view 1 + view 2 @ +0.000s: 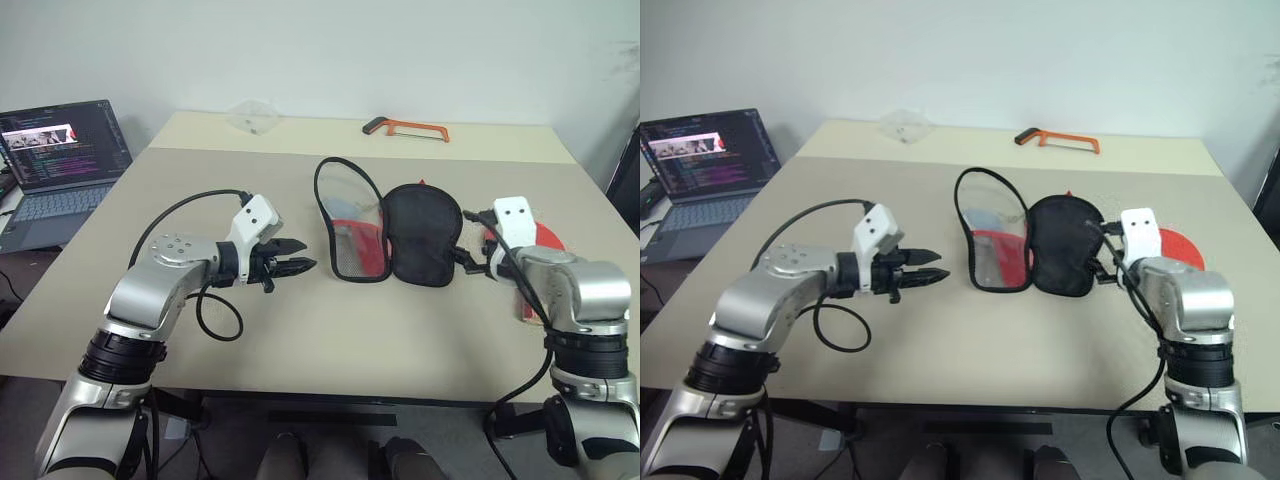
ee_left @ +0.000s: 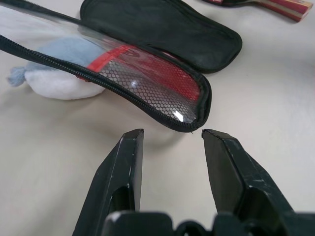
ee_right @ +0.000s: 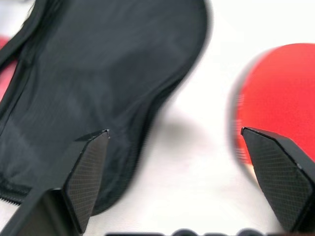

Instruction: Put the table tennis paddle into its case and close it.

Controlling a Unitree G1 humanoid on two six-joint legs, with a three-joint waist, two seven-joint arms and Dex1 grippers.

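The case (image 1: 420, 238) lies unzipped in the middle of the table. Its black half (image 3: 98, 73) is flat and its clear mesh-and-red flap (image 1: 350, 225) stands up to the left of it. The table tennis paddle (image 1: 1175, 245) lies red face up to the right of the case, partly behind my right wrist. My right gripper (image 3: 174, 132) is wide open, hanging over the gap between the case's black half and the paddle (image 3: 280, 93), with nothing held. My left gripper (image 2: 172, 135) is open and empty, a short way left of the flap's zip edge (image 2: 162, 118).
A grey-white plush toy (image 2: 54, 73) lies behind the raised flap. A laptop (image 1: 60, 160) sits off the table's left side. An orange hacksaw (image 1: 405, 128) and a clear plastic piece (image 1: 252, 115) lie at the far edge.
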